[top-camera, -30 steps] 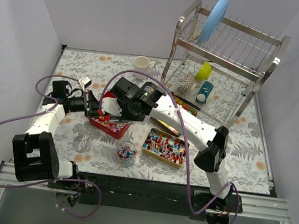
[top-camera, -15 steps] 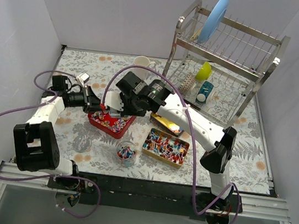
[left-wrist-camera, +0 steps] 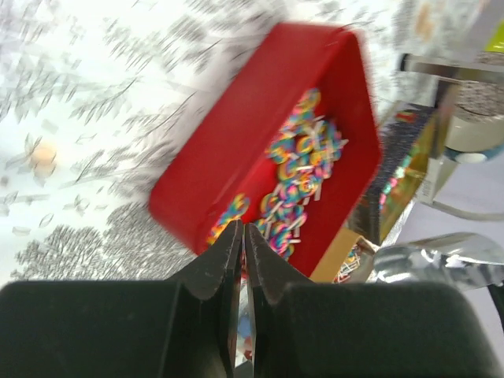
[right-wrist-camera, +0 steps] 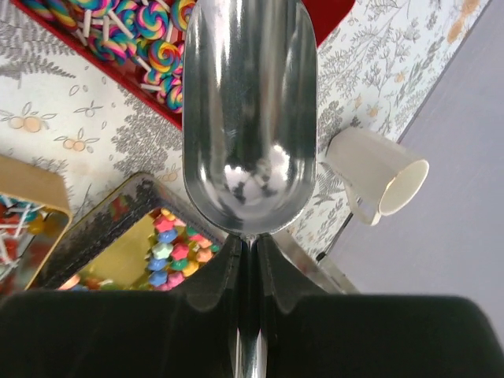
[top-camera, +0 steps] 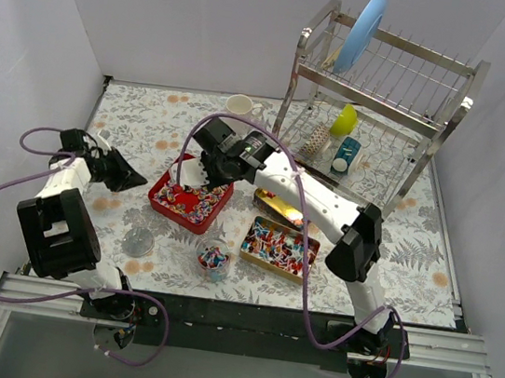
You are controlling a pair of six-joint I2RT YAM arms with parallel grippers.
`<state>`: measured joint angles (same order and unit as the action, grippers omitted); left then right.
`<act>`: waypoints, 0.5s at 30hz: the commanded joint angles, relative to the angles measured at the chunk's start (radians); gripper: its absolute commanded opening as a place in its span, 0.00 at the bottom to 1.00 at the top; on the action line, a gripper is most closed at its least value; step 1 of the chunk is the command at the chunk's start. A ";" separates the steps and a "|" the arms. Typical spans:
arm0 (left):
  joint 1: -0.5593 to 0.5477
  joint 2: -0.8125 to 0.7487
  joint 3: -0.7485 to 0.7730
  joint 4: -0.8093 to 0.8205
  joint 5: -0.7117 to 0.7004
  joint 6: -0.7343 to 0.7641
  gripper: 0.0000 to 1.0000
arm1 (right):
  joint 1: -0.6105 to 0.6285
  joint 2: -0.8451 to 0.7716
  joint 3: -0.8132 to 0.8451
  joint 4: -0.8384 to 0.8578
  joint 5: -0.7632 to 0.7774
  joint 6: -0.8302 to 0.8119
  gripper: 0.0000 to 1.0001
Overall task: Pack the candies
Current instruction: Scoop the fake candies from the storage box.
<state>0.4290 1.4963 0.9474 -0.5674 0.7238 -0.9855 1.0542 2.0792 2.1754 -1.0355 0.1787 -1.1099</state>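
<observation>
Swirled, striped candies [left-wrist-camera: 303, 165] lie in a red tray [top-camera: 164, 203] left of centre. My left gripper [top-camera: 129, 175] is shut and empty, a little left of the tray; in its wrist view the fingertips [left-wrist-camera: 242, 228] point at the tray's near wall [left-wrist-camera: 236, 150]. My right gripper [right-wrist-camera: 250, 240] is shut on the handle of a metal scoop [right-wrist-camera: 248, 118], whose bowl is empty. From above, the scoop [top-camera: 184, 173] hangs over the tray's far left corner. Pastel star candies [right-wrist-camera: 169, 248] sit in a gold tin [top-camera: 278, 210]. Wrapped candies fill another gold tin [top-camera: 279, 247].
A small glass [top-camera: 212, 259] holding candies stands in front of the red tray, an empty glass [top-camera: 138, 244] to its left. A white mug [top-camera: 242, 106] stands at the back. The steel dish rack [top-camera: 375, 122] with plate and cups fills the back right.
My left gripper has drawn back to the left, away from the red tray's edge. The right gripper with the scoop has shifted towards the tray's far side.
</observation>
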 commanded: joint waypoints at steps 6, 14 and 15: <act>0.001 0.011 -0.122 0.054 -0.069 -0.033 0.05 | 0.000 0.150 0.096 0.083 0.113 -0.159 0.01; -0.102 0.122 -0.102 0.054 -0.012 -0.032 0.05 | 0.015 0.200 0.110 -0.006 0.130 -0.130 0.01; -0.119 0.119 -0.110 0.054 -0.011 -0.036 0.05 | 0.016 0.215 0.116 -0.044 0.128 -0.125 0.01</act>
<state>0.3923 1.5856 0.8547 -0.5003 0.7650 -1.0496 1.0580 2.2631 2.2208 -0.9871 0.2783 -1.1545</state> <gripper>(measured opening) 0.051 0.167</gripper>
